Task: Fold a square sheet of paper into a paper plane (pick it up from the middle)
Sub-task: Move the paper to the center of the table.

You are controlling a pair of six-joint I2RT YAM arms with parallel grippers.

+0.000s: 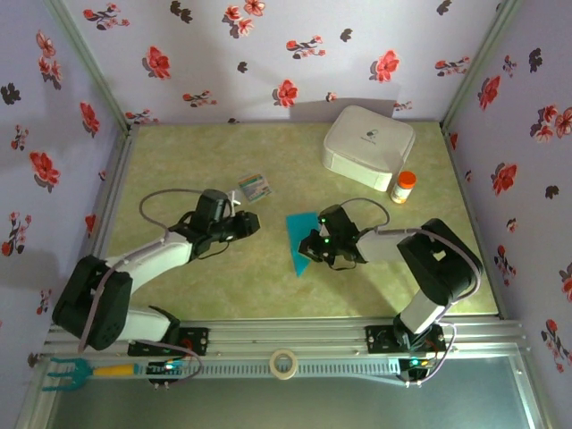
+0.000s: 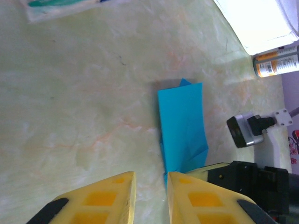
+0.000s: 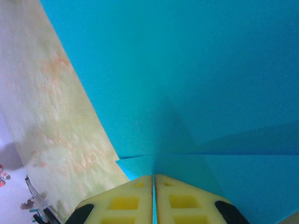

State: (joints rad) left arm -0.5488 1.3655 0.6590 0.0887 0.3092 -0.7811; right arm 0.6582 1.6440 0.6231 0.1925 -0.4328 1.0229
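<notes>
Top external view: a pale green marbled worktop (image 1: 179, 277) is filling the floor of a booth with flowered walls. A white box (image 1: 368, 146) with rounded corners is sitting at the far right of it. The left arm (image 1: 134, 264) is reaching in from the near left, and the right arm (image 1: 429, 259) is bending in from the near right. Between their ends a blue sheet of paper (image 1: 299, 234), creased to a narrower shape that is tapering toward the near side, is lying near the middle of the worktop, in front of the box. The right fingers (image 1: 310, 248) are pressing down on its near right part; the right wrist view is showing them (image 3: 163, 191) nearly closed with a thin sliver of the blue sheet (image 3: 196, 84) visible between them. The left fingers (image 1: 248, 222) are hovering well to the left of the sheet, pointing toward it. In the left wrist view these yellow fingers (image 2: 122, 189) are standing slightly apart, with nothing between them. An orange-capped bottle (image 1: 404, 187) is standing just beside the box. A small printed card (image 1: 254, 188) is lying just beyond the left fingers. A roll of tape (image 1: 284, 364) is resting on the near rail.
</notes>
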